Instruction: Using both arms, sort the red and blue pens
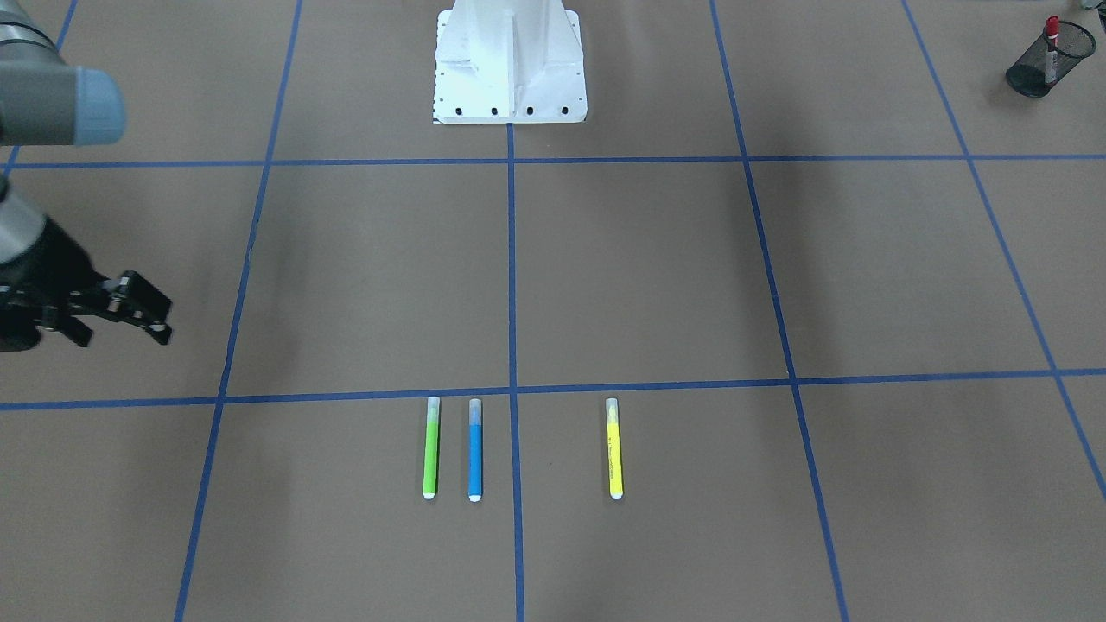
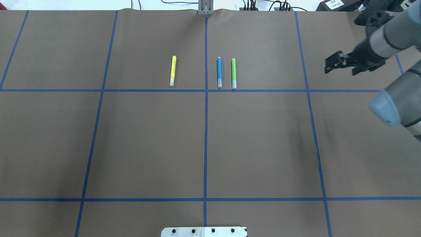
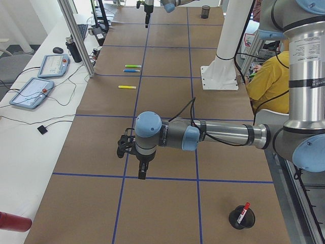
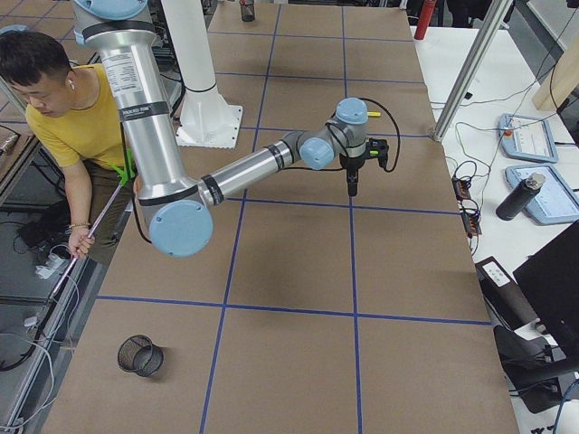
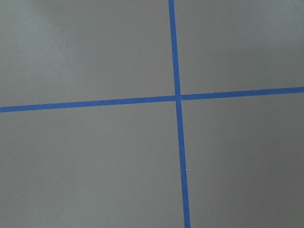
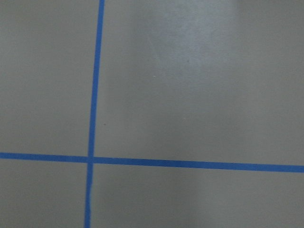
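Note:
The blue pen [image 1: 475,449] [image 2: 219,72] lies on the brown table by the centre line, beside a green pen [image 1: 431,449]. The red pen [image 1: 1051,34] [image 3: 245,209] stands in a black mesh cup [image 1: 1045,60] near the table end on my left. My right gripper [image 1: 125,337] [image 2: 342,70] hangs over bare table well off to the side of the pens, its fingers apart and empty. My left gripper [image 3: 141,173] points down over a tape crossing, short of the cup. I cannot tell whether it is open or shut. Both wrist views show only tape lines.
A yellow pen [image 1: 614,449] lies alone on the other side of the centre line. A second mesh cup [image 4: 140,355] stands at the table end on my right. The white pedestal [image 1: 510,78] is at the robot's edge. A person in a yellow shirt [image 4: 81,117] stands beside it.

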Controlling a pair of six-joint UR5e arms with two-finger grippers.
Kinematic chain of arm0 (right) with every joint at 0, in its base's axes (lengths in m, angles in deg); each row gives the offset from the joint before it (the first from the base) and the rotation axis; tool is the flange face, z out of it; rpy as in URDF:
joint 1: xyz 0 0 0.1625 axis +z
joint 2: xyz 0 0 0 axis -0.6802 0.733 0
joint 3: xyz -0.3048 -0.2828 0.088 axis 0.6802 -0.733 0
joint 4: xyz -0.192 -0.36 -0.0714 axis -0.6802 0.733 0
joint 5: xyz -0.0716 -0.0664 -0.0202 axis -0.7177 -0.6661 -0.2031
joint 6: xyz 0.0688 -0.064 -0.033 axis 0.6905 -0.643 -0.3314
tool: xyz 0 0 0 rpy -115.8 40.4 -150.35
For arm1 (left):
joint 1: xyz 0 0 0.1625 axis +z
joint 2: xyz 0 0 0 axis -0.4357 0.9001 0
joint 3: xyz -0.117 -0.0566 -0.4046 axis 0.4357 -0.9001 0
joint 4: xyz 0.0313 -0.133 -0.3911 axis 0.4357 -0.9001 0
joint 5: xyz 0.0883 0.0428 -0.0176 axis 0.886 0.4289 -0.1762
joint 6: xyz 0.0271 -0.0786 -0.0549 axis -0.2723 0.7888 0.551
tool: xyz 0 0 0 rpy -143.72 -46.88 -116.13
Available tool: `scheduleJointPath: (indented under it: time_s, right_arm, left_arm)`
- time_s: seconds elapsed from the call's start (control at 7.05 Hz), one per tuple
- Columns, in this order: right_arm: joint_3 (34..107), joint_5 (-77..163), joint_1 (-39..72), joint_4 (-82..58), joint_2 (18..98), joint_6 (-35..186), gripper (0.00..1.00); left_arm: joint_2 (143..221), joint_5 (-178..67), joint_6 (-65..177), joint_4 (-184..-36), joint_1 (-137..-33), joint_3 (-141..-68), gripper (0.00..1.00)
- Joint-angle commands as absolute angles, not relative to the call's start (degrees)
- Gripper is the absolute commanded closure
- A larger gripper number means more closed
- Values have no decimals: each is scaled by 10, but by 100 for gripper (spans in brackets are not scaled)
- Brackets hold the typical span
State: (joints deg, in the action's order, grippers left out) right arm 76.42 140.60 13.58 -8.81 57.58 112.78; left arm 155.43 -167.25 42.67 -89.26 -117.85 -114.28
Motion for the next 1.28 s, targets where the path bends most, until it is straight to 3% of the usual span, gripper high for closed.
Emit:
scheduleJointPath:
  time_s: [0.0, 0.85, 1.14]
  right_arm:
    - [616, 1334, 48, -46, 360, 1284, 0]
    - [296, 1408, 13, -52, 138, 1219, 0]
    - [280, 1408, -6, -53, 135, 1213, 0]
  left_arm:
    - [1553, -1673, 427, -893, -1179, -1142, 0]
    - [1551, -1672, 428, -894, -1179, -1141, 0]
    - [1550, -1672, 429, -900, -1179, -1140, 0]
